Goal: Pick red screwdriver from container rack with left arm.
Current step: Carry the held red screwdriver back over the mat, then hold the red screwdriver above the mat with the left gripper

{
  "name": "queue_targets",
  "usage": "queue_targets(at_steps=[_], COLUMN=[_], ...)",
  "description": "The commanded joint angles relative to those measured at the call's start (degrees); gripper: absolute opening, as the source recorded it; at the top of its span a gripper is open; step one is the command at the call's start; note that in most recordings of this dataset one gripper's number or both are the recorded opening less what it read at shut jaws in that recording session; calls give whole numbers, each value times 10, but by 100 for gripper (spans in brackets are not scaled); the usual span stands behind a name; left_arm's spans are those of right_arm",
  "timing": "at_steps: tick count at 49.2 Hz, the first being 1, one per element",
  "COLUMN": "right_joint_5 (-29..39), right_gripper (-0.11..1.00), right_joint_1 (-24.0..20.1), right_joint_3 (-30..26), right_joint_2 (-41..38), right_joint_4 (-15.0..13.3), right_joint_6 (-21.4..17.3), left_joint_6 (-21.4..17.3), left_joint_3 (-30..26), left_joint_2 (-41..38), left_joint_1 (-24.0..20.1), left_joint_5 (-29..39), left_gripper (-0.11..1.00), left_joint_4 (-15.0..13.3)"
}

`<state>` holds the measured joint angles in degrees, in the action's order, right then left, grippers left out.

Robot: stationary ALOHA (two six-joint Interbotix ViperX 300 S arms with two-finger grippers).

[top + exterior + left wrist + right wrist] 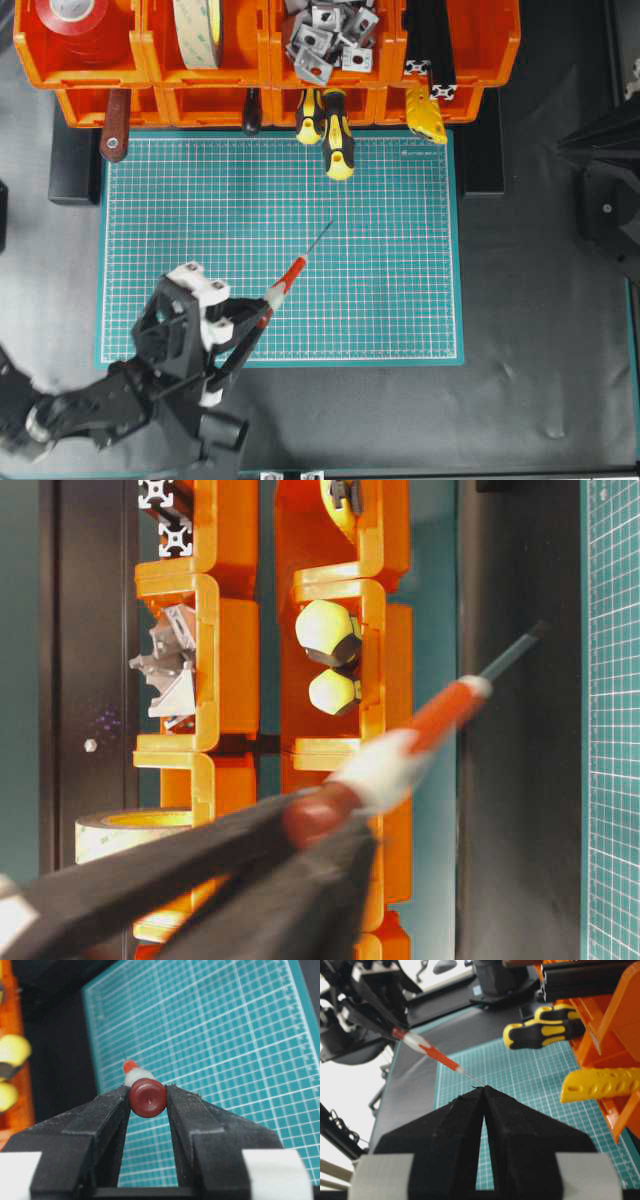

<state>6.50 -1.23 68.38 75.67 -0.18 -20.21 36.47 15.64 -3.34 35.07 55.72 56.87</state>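
Observation:
The red screwdriver point(288, 277) is out of the orange container rack point(268, 55) and over the green mat, its thin shaft pointing up-right toward the bins. My left gripper point(262, 312) is shut on its red end cap, which shows pinched between both fingers in the left wrist view point(148, 1097). The white band and red handle stick out beyond the fingertips in the table-level view point(420, 730). My right gripper point(484, 1089) is shut and empty at the right side, facing the screwdriver point(427, 1049).
Two yellow-and-black screwdrivers point(338, 135), a black handle point(251, 112), a brown-red flat handle point(115, 125) and a yellow part point(427, 115) stick out of the lower bins. Upper bins hold tape rolls and metal brackets point(325, 35). The green cutting mat point(400, 260) lies below the rack.

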Motion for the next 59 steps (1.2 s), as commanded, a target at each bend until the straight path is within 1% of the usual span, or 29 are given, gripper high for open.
queue_targets(at_steps=[1,4,8,17,28,46,59], right_joint_5=[4,3,2,2,4,7,12], right_gripper=[0,0,0,0,0,0,0], right_joint_1=[-1,-1,0,0,1,1,1], right_joint_3=[-18,-18,-21,-24,-25,-25,-25], right_joint_2=[-4,-4,-1,3,3,4,3], right_joint_4=[4,6,6,7,6,7,6], right_joint_6=[-1,0,0,1,1,1,1], left_joint_6=[8,12,16,18,18,20,52], left_joint_3=[20,39,51,56,80,74,84], left_joint_2=[15,15,17,15,15,12,16], left_joint_1=[-29,-47,-63,-83,-102,-103,-112], left_joint_5=[-47,-78,-94,-108,-170,-166,-165], left_gripper=[26,26,26,26,26,25,25], left_joint_4=[4,3,4,4,4,4,3])
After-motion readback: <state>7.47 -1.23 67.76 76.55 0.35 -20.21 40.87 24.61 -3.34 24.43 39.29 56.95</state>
